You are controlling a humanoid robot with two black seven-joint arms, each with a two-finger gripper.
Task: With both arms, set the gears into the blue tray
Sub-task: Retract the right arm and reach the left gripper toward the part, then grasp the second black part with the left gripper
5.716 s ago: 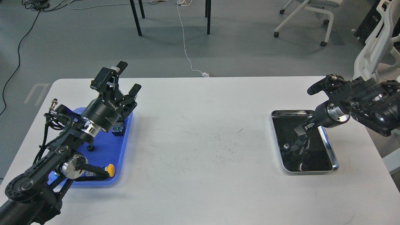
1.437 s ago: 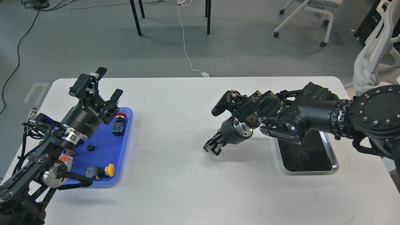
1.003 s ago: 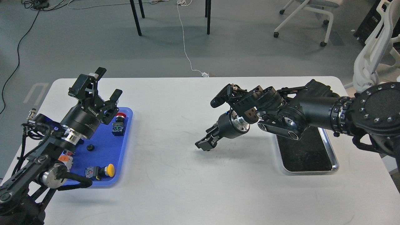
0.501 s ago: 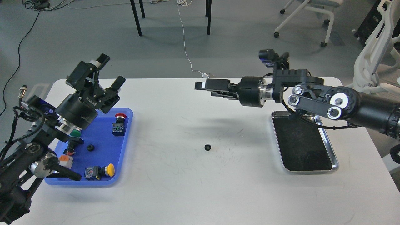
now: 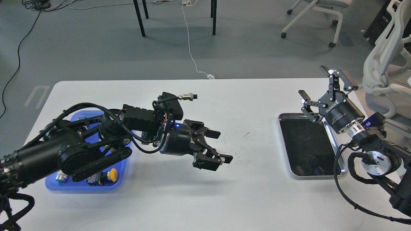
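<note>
The left gripper (image 5: 218,146), fingers spread apart and empty, reaches over the middle of the white table (image 5: 205,199); no gear shows, the arm covering that spot. At nine o'clock lies the blue tray (image 5: 123,166), while at three o'clock the right gripper (image 5: 327,88) stands parted above the steel tray (image 5: 343,166).

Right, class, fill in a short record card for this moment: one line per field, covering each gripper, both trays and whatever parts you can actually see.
left gripper: open, reaching out over the middle of the white table
right gripper: open, raised beyond the far end of the steel tray
steel tray contents: black inside, nothing seen in it
blue tray: at the table's left, largely hidden by the left arm
seen in blue tray: yellow-capped switch, green-capped switch
gears: none in view
</note>
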